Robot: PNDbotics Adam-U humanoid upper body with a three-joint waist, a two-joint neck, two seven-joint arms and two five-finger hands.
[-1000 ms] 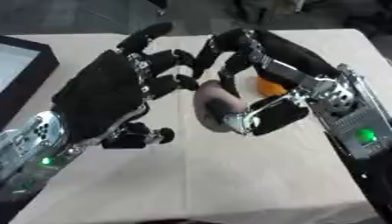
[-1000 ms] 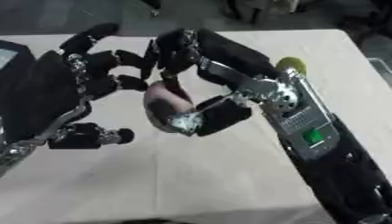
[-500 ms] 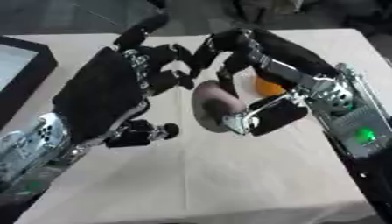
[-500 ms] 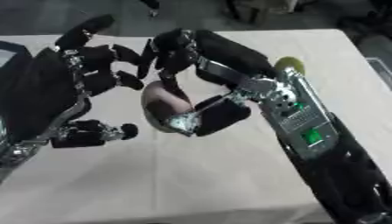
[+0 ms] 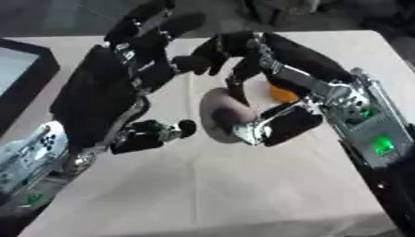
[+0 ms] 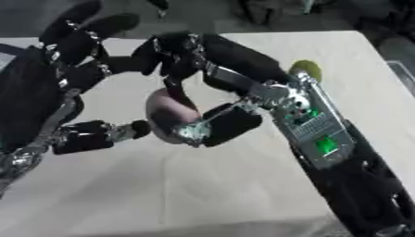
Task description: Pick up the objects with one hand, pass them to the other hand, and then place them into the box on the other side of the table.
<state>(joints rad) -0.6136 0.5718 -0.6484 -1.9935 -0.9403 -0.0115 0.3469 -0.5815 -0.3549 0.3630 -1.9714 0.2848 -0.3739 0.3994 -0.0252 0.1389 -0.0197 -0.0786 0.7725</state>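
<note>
Right hand raised over the middle of the cream-coloured table, fingers and thumb curled round a pinkish-brown, rounded, smooth-looking object. Thumb pressed against the object's lower right side, dark fingers arched over its top and far side. Held clear of the tabletop, roughly at the centre, closer to the far edge than to the near one.

Left hand just beside it on the left, palm turned toward the object, fingers spread wide and mostly straight, holding nothing. Upper fingertips near, perhaps touching, the right hand's fingers above the object; contact could not be told. Thumb stretched out below, its tip close to the object's lower left side with a narrow gap showing.

Partly hidden behind the right hand, toward the far right part of the table, a small orange rounded thing. Farther out near the right edge, a small yellow-green rounded thing, seen just past the right wrist in the right eye view.

At the table's left edge, the black rim of a shallow box with a pale inside.
</note>
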